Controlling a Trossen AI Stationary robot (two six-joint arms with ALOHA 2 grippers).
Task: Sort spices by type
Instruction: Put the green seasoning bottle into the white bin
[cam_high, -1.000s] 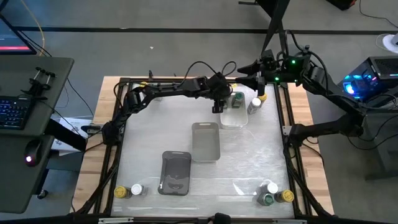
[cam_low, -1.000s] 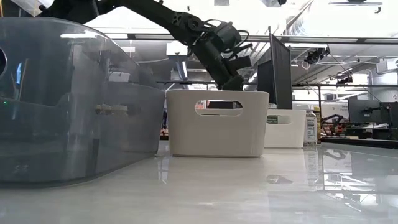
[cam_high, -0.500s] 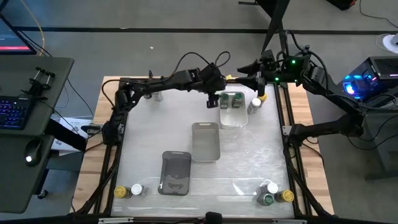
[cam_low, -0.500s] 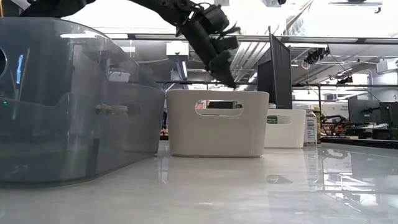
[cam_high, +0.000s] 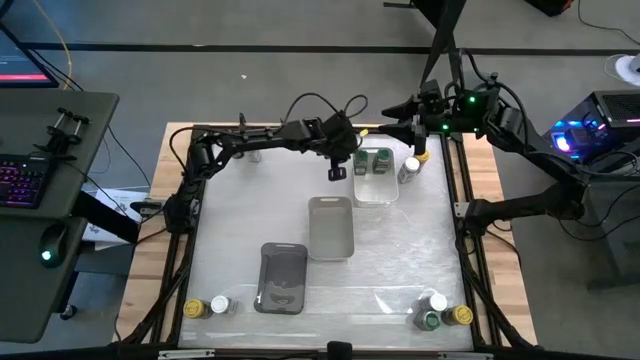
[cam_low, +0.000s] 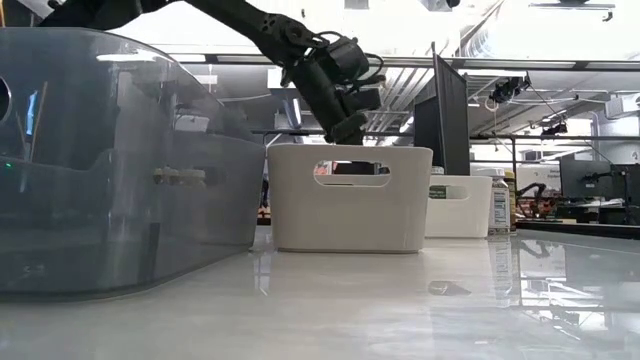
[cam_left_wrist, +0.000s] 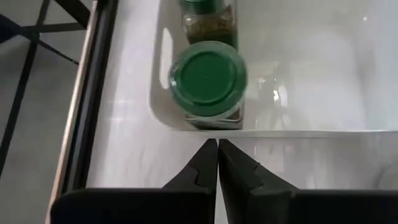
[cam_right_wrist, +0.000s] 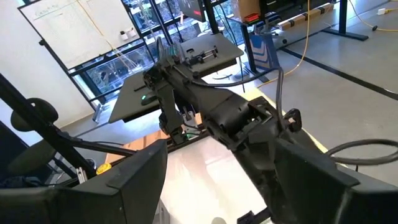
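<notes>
Since releasing, left tool (cam_high: 337, 172) has backed off the clear tray (cam_high: 377, 192), pressed together empty; reopen before next jar.

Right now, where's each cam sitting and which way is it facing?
High: overhead, straight down; both arms, table, three trays.
Low: table height, level across; left arm above the white tray.
Left wrist: looks down past its shut left pincer at green-lid jars.
Right wrist: faces the left arm; own fingers frame it.
High and left wrist share the jars.
</notes>
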